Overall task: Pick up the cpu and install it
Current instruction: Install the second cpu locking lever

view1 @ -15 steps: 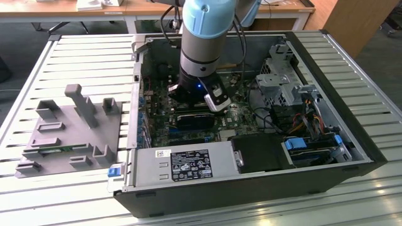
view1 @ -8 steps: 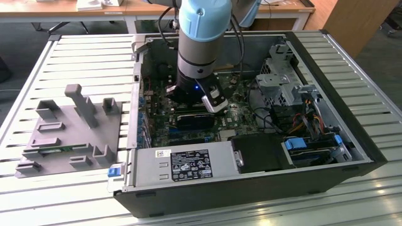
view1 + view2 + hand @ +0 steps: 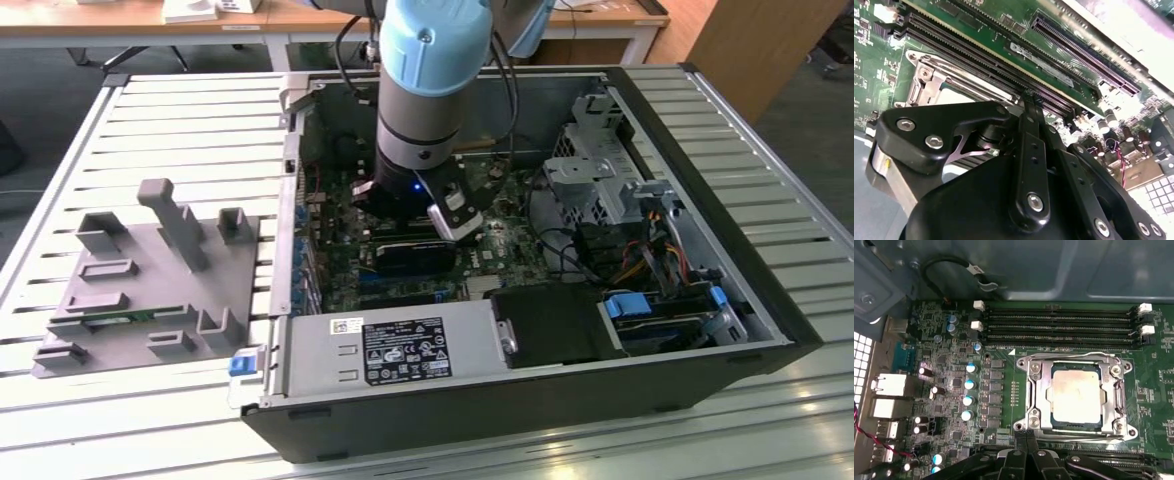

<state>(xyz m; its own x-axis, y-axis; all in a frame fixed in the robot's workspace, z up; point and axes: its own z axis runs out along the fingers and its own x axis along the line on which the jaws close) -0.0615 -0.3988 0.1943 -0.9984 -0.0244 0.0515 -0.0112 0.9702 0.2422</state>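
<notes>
CPU (image 3: 1076, 396) already sits in the motherboard socket (image 3: 1034, 392), its metal frame around it, just below the memory slots (image 3: 1059, 325). Gripper (image 3: 1026, 437) hovers at the socket's 6 o'clock edge, fingers pressed together, holding nothing. Risk: a slightly skewed chip could bend socket pins if pressed.

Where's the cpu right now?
In the first wrist view the cpu lies flat inside the metal socket frame on the motherboard, beside the long black memory slots.
</notes>
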